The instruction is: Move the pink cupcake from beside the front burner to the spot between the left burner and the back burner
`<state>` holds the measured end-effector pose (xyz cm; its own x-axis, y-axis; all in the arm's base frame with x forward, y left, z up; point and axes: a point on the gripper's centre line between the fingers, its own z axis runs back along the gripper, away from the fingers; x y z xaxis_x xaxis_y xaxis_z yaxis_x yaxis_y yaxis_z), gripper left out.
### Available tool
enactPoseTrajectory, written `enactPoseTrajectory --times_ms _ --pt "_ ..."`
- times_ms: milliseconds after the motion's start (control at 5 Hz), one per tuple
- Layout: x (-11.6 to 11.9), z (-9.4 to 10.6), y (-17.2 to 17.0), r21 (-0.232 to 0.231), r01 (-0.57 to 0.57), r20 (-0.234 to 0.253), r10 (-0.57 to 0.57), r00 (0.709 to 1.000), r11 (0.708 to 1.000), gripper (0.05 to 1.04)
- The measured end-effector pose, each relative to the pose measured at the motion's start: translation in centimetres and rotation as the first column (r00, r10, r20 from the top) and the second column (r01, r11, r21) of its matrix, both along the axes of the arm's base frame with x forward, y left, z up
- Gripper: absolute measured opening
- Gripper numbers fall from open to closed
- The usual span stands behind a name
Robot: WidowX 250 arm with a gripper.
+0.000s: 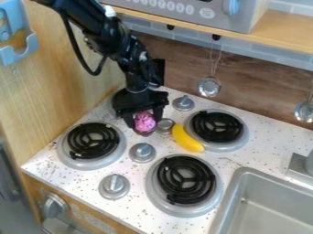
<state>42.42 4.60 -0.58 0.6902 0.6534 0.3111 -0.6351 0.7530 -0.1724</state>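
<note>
The black gripper (144,119) hangs over the back left part of the stove top, pointing down. Its two fingers stand on either side of a round pink object (145,122) and appear shut on it. The object has a mottled surface, with a dark edge below it. Just to the right, a yellow banana-shaped piece (187,138) lies on the counter against the rim of the back right burner (218,127).
Two more burners with black coils, left (92,140) and front (186,179), stand among grey knobs (142,152). A metal sink (243,171) is at lower right. A ladle (209,86) hangs on the back wall, under a shelf (275,34). A wooden wall (61,82) borders the left.
</note>
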Motion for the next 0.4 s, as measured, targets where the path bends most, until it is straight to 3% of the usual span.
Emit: enactPoseTrajectory --times_ms 400 --pt "1.1 -1.5 2.9 0.005 -0.074 -0.034 0.074 0.997 0.997 0.887"
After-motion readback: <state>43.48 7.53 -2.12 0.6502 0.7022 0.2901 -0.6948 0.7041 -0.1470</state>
